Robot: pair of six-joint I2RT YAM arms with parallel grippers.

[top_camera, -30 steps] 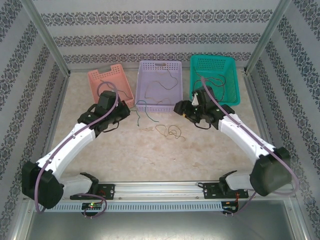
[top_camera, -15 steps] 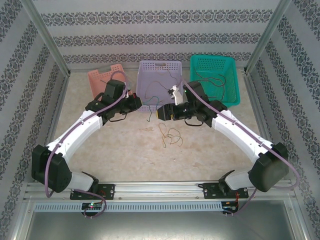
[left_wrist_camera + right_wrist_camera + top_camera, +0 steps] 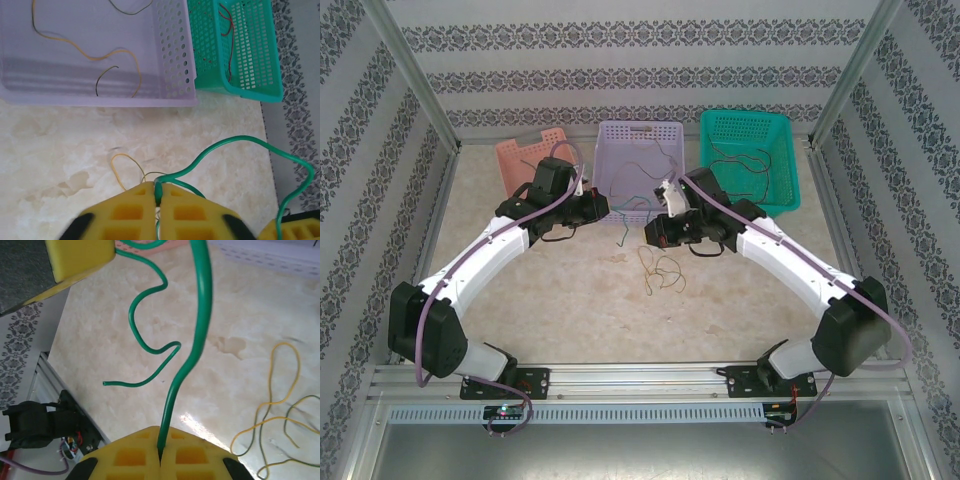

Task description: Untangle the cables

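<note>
Both arms swung in toward the middle over the last second. Now the left gripper (image 3: 159,192) and right gripper (image 3: 160,450) are each pinched tight on the same green cable (image 3: 202,315), which arcs up between them. The yellowish loops (image 3: 286,343) lie on the table beyond the right fingers, so I'd guess green is nearly pulled free of the knot.

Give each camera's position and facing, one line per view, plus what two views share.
Top external: high behind the bases, looking down at table, baskets, both arms.
Left wrist: on the left end effector, facing the lilac basket and teal basket; its yellow fingers show.
Right wrist: on the right end effector, facing the table's loose cables; its yellow fingers show.
Shared: both wrist views show the pinched green cable.
</note>
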